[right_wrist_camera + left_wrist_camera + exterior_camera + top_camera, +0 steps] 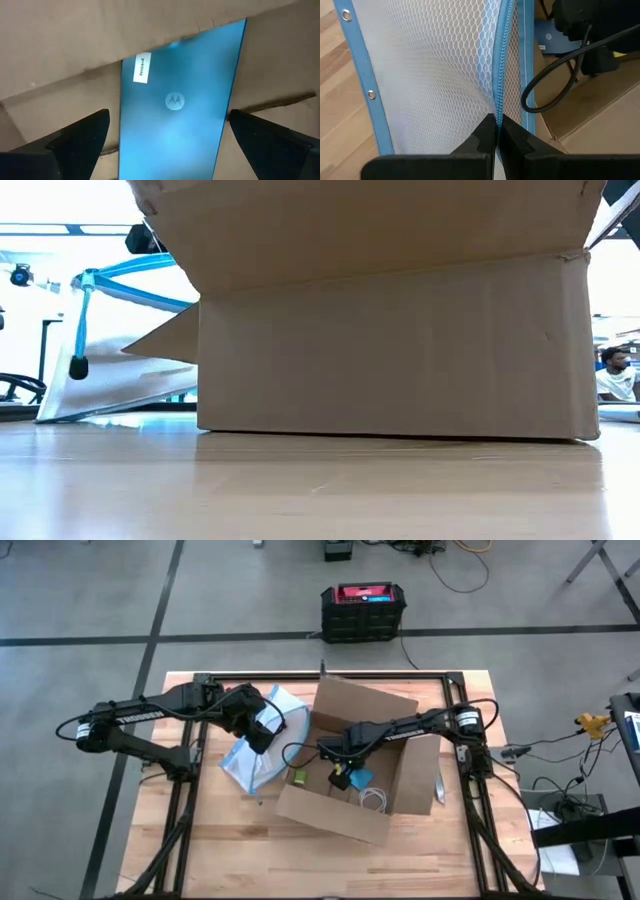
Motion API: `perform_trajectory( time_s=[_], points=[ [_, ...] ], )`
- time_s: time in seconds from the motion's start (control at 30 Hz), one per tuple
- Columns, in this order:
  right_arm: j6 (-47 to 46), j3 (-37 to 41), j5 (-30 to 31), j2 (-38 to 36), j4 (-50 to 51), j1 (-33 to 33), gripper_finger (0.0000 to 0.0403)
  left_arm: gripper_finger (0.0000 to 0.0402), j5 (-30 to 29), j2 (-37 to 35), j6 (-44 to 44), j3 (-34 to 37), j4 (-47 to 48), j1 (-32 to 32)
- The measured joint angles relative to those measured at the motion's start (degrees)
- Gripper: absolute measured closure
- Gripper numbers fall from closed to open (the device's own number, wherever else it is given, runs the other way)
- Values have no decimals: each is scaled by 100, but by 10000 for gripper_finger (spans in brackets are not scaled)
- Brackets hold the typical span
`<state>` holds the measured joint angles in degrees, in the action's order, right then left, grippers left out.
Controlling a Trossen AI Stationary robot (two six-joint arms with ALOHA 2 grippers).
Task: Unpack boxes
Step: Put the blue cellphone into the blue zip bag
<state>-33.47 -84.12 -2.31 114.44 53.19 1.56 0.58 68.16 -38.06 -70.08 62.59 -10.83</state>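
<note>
The brown cardboard box (pixel 365 760) sits open on the wooden counter (pixel 240 840), roughly in the middle and a little toward the right arm's side, its four flaps folded outward. In the low view its plain side wall (pixel 390 350) fills most of the frame, resting flat on the counter top, with one flap leaning out over it.

The right tool (pixel 340 777) reaches down inside the box, its two dark fingers (pixel 75 137) spread wide apart and gripping nothing. Between them, in the right wrist view, lies a flat blue carton (pixel 177 110) with a round logo and a small white label, resting on the box floor against a cardboard wall. From above, a small green item (pixel 299 777) and a coil of white cable (pixel 373 799) also lie on the box floor near the tool.

The left tool (pixel 496 145) is fully closed, pinching the blue zipper edge of a clear mesh bag (pixel 435 75) with blue trim. The bag (pixel 262 740) stands just beside the box's left flap, its lower part resting on the counter.

Beyond the counter, on the grey floor, stands a black crate with a red top (pixel 364 610). A person (pixel 615 375) shows at the far edge of the low view
</note>
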Motion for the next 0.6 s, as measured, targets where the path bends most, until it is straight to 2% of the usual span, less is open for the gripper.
perform_trajectory(
  time_s=[0.43, 0.6],
  points=[
    [109, -26, -43, 512, -263, 44, 3, 401, 20, 0, 0, 0, 4, 0],
    [130, -21, -111, 530, -236, 49, 28, 401, 18, 0, 2, 0, 2, 2]
  ],
)
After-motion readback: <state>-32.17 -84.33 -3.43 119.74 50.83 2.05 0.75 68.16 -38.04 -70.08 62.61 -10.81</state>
